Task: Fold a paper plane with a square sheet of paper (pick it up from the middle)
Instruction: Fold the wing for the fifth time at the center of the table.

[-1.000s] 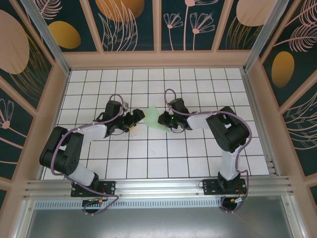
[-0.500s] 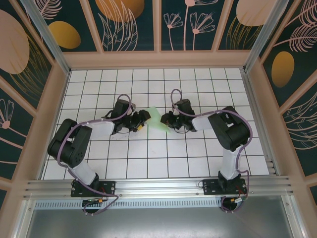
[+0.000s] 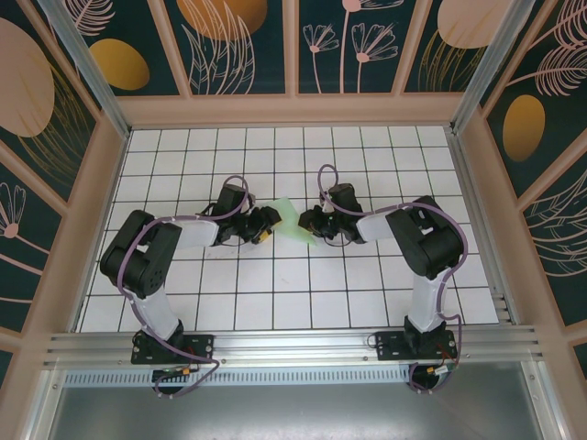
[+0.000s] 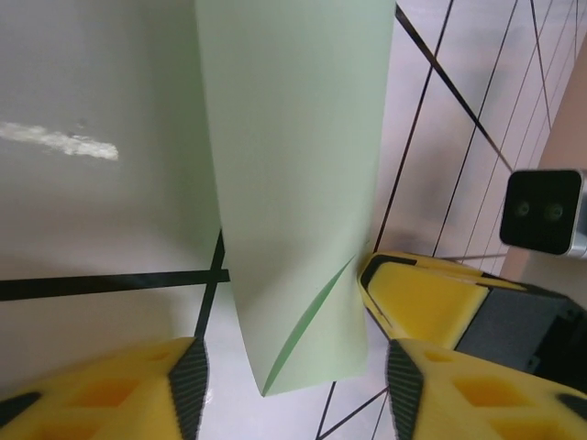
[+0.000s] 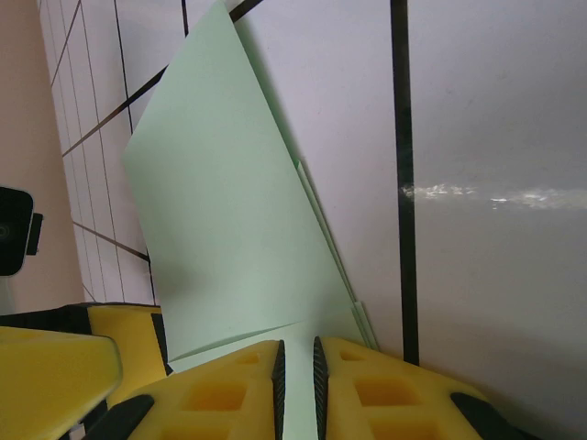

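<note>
White-grid table [image 3: 275,293], floral walls [image 3: 238,46], green paper [image 3: 292,218]

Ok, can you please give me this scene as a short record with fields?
paper: pale green, folded, over the table
left gripper: open, one finger on each side of the paper's narrow end
right gripper: slightly open over the paper's edge
table: white tiles with dark grid lines

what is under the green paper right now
The white gridded table; a black grid line runs beneath the green paper. One end is under the slightly open right gripper. Whatever lies directly under the sheet is covered.
</note>
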